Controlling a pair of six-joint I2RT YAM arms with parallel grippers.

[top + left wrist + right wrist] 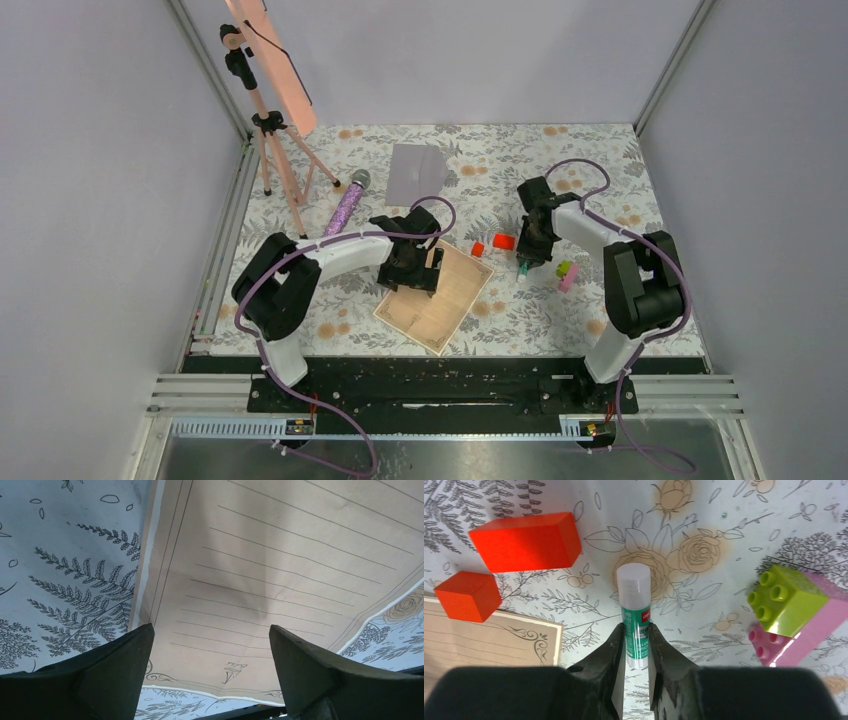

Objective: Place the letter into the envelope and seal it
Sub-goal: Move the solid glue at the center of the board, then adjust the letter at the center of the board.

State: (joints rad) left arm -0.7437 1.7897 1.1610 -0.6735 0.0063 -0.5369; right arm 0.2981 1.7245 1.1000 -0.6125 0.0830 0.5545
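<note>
The letter (445, 300), a pale-tan lined sheet, lies flat and skewed on the floral table, near the front centre. My left gripper (410, 268) hovers over its far-left part, open, with both black fingers wide apart above the paper (280, 565) and nothing between them (210, 628). The grey-lilac envelope (417, 172) lies flat farther back, apart from both arms. My right gripper (527, 258) is to the right of the letter, and its fingers (636, 630) press both sides of a green-and-white glue stick (634, 600) lying on the table.
Two red blocks (526, 541) (468, 596) lie between the letter's corner and the glue stick. A green and pink toy brick (791, 612) sits right of it. A glittery purple microphone (348, 205) and a pink tripod (270, 130) stand at the back left.
</note>
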